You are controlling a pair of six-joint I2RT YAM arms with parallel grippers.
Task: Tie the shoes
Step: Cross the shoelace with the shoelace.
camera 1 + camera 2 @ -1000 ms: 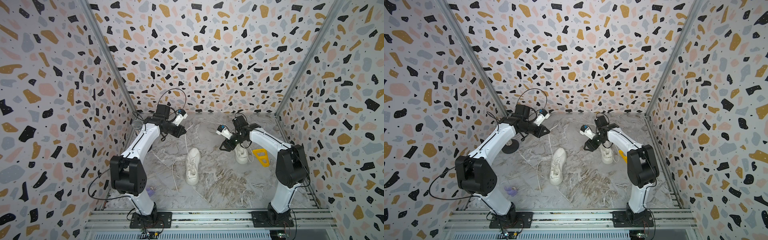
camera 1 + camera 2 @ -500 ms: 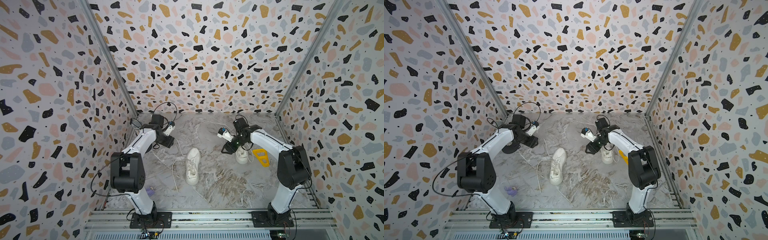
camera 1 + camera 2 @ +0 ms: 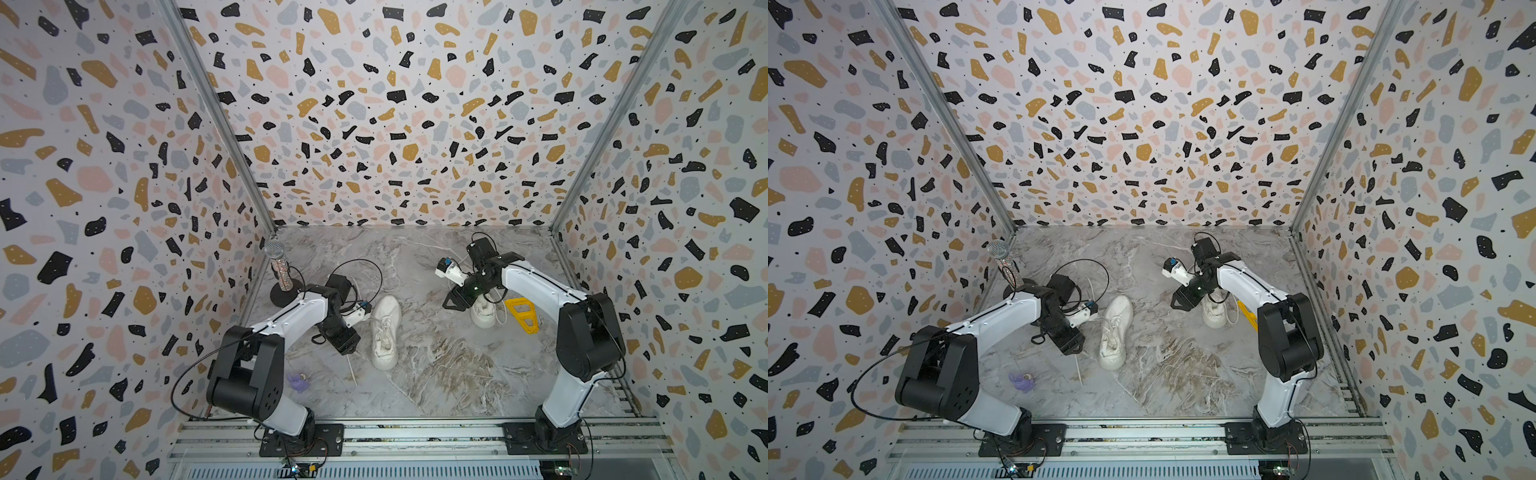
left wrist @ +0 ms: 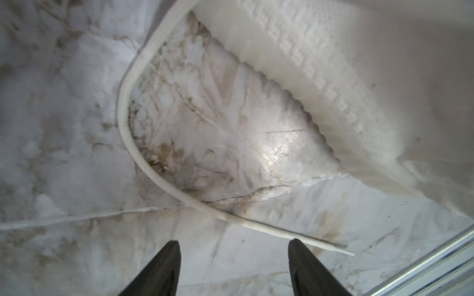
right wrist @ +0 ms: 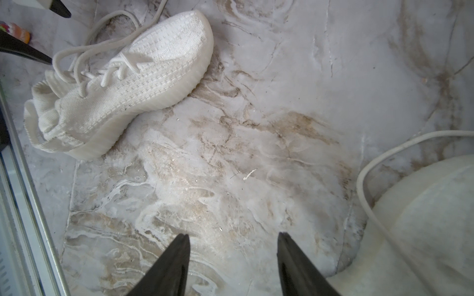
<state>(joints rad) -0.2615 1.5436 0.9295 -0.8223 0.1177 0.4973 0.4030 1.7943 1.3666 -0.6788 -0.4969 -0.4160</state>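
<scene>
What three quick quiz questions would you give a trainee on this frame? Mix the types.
1. True or false: the left fingers are shut on the lace.
2. What lies beside the shoe under the right arm? A) a yellow plastic piece B) a red cup C) a book
3. How many shoes are on the floor?

Key:
1. False. The fingers stand open and the lace lies on the floor.
2. A.
3. Two. The second shoe lies beside the left arm.
</scene>
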